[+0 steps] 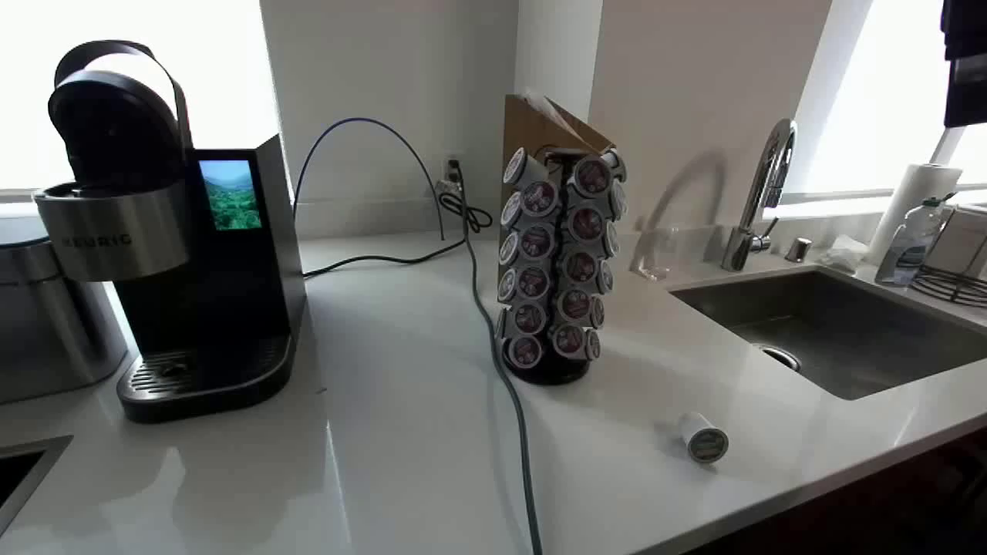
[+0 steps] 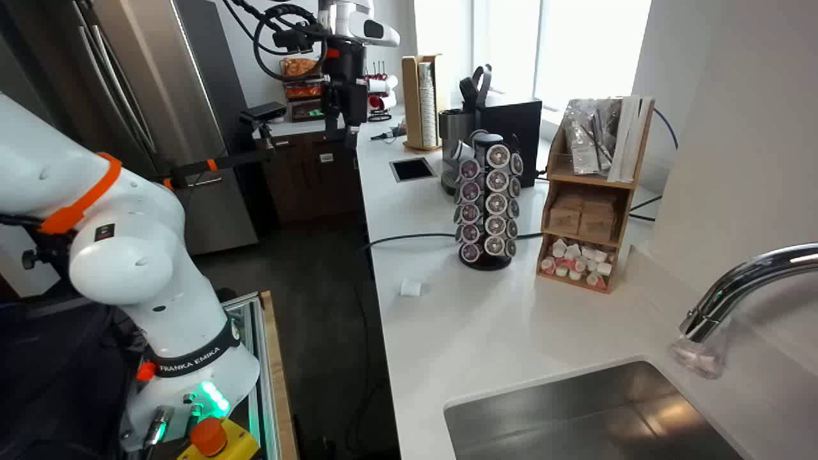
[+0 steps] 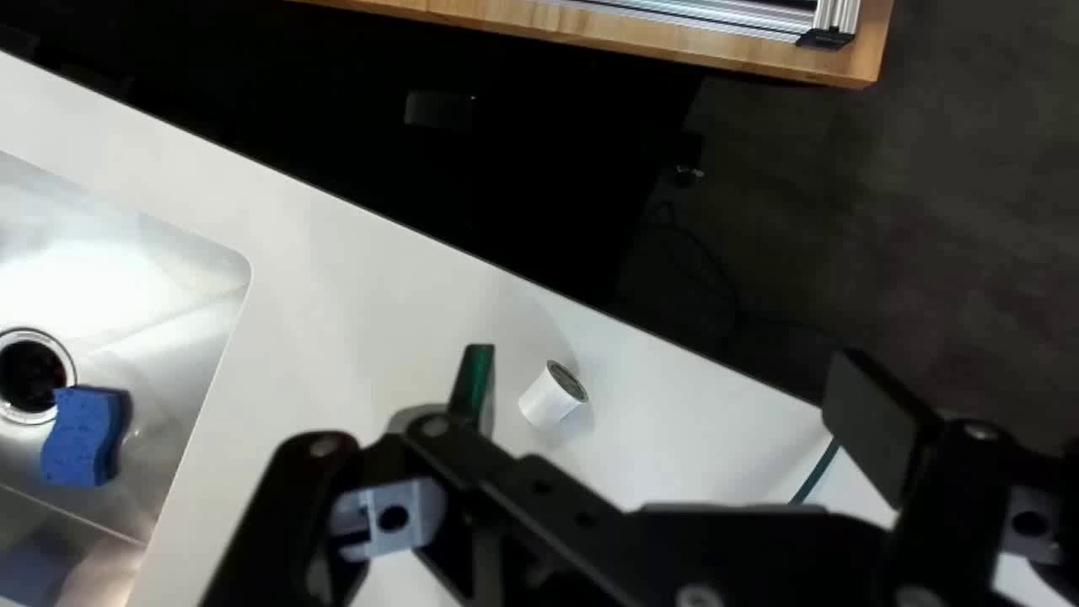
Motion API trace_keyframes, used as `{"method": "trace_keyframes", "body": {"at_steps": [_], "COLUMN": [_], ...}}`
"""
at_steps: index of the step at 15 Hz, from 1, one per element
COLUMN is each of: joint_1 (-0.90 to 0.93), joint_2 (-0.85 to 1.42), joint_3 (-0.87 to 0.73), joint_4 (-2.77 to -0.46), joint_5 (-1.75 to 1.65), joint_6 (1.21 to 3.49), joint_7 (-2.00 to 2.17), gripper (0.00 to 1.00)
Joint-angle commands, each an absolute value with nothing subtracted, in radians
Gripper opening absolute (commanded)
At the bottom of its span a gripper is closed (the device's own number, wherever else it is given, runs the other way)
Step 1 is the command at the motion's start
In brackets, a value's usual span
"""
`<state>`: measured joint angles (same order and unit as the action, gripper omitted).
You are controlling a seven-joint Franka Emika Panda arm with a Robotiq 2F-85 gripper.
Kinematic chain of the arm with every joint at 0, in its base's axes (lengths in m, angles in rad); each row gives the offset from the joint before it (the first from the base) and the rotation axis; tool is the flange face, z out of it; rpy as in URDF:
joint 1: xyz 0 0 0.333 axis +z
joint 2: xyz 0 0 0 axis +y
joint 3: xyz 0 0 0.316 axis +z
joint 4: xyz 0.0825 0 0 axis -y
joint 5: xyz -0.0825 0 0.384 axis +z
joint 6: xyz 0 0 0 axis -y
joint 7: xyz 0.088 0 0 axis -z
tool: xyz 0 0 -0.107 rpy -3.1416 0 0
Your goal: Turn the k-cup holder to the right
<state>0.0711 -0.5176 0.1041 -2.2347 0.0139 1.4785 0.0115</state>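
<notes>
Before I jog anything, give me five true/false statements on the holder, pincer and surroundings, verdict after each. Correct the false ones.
1. The k-cup holder stands upright on the counter. True.
2. The pincer is clamped on the k-cup holder. False: the pincer is open and apart from it.
3. The blue sponge lies on the counter. False: the blue sponge is in the sink.
4. A loose pod lies on its side on the counter. True.
5. The coffee machine has its lid raised. True.

Both exterior views face the k-cup holder point(image 2: 492, 202) from different sides; the wrist view looks down.
</notes>
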Motion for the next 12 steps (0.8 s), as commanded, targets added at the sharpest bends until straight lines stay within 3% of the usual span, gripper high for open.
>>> {"method": "trace_keyframes", "body": {"at_steps": [1,5,12], "joint_1": [0.078,0.081,0.105], "joint_2": [-0.516,-0.508,-0.382], "joint_3": [0.099,0.094,0.070], "joint_4": [-2.232,-2.229,-2.175], "joint_5": [0.012,0.023,0.065], "joint_6": [1.476,1.493,1.887], "joint_7": [0.014,0.002,-0.126], "gripper": [1.00,1.00,1.00]}}
